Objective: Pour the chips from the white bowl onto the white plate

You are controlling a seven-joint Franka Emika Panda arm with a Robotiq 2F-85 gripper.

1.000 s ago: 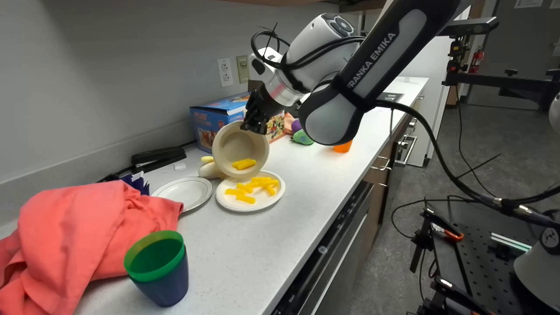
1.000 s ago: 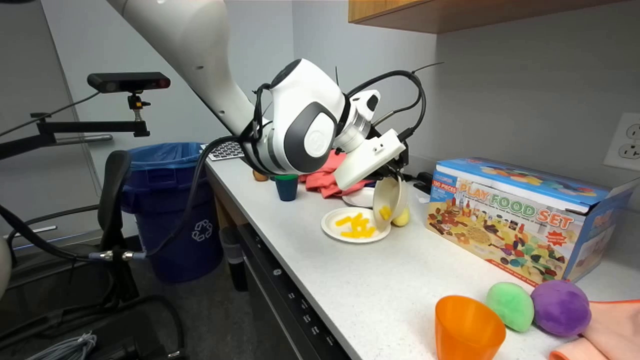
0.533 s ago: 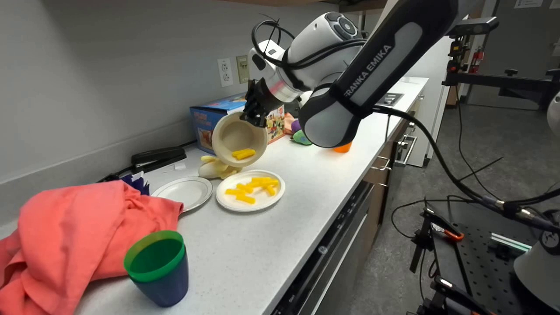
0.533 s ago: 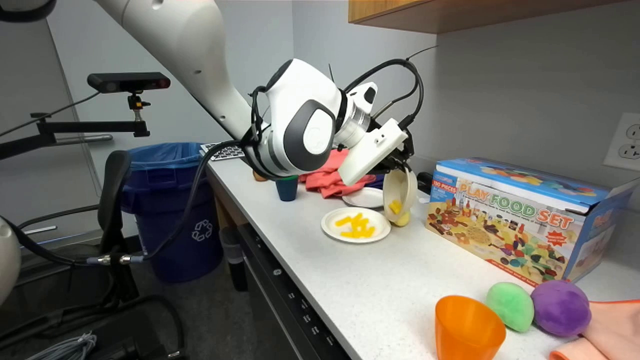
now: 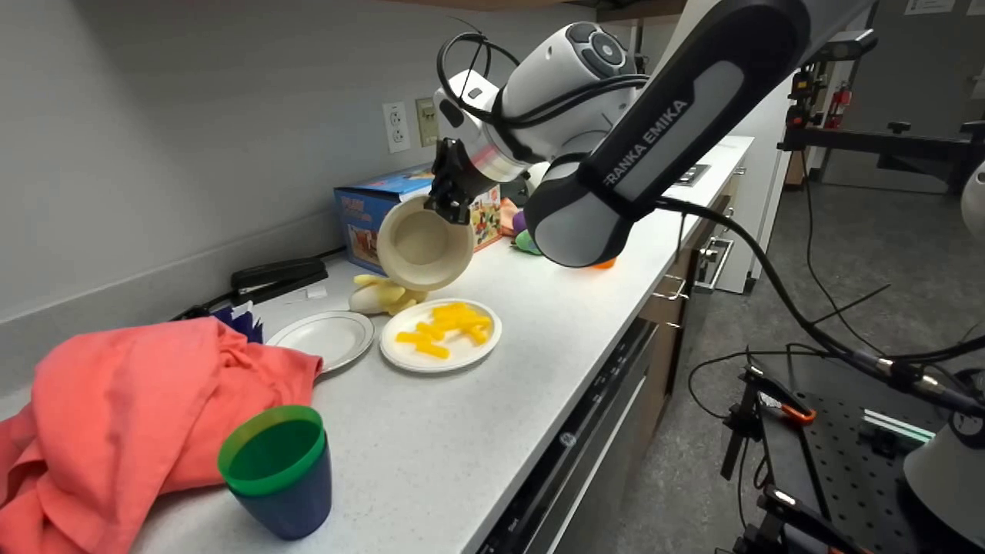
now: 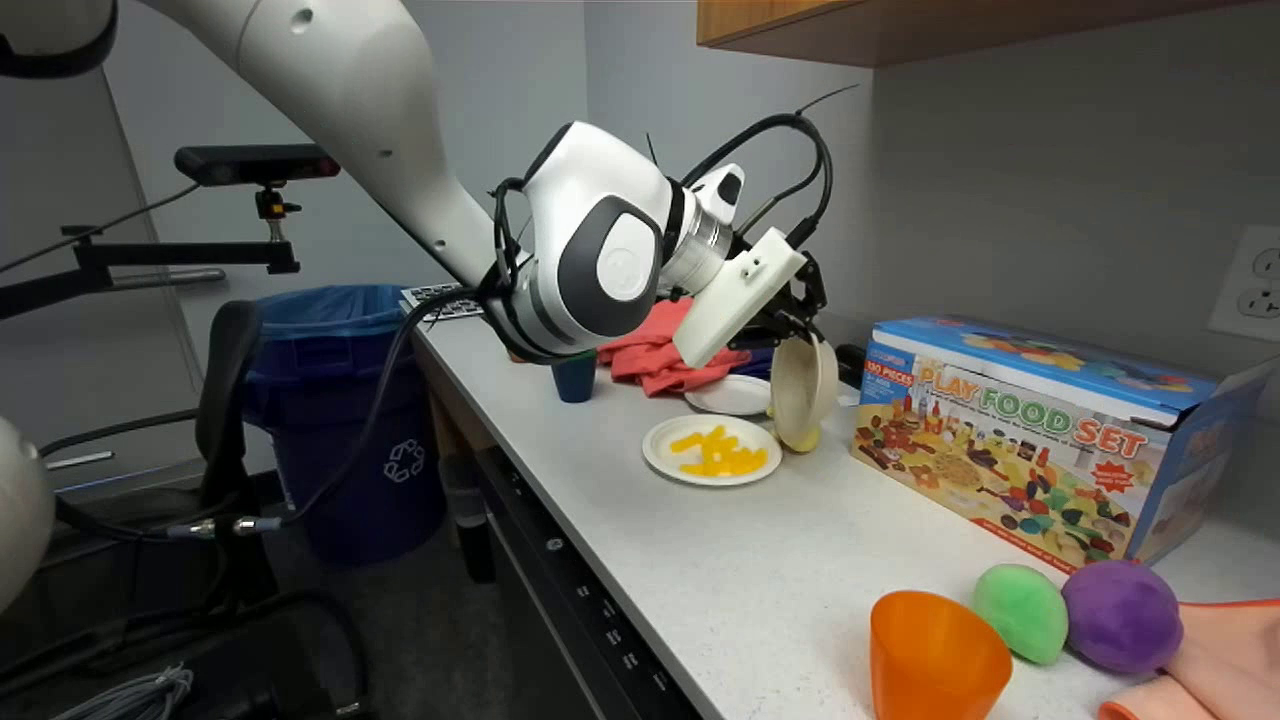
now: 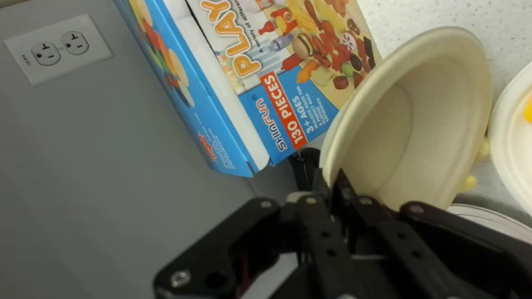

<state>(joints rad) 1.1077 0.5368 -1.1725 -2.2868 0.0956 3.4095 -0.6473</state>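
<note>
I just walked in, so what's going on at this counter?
A robot arm is handling the white bowl. Its end effector grips the rim, and the bowl hangs tipped in the air, its open side toward the white plate. The yellow chips lie on that plate and none show in the bowl, so the pouring looks finished. The bowl is not set down yet.

In the wrist view, the three o'clock edge crops the white plate [image 7: 508, 141] and chips [image 7: 528, 111]; at six, the gripper [image 7: 331, 182] is blurred. In an exterior view, the cloth [image 5: 154, 408] at eight o'clock hides part of the other plate [image 5: 331, 336].
</note>
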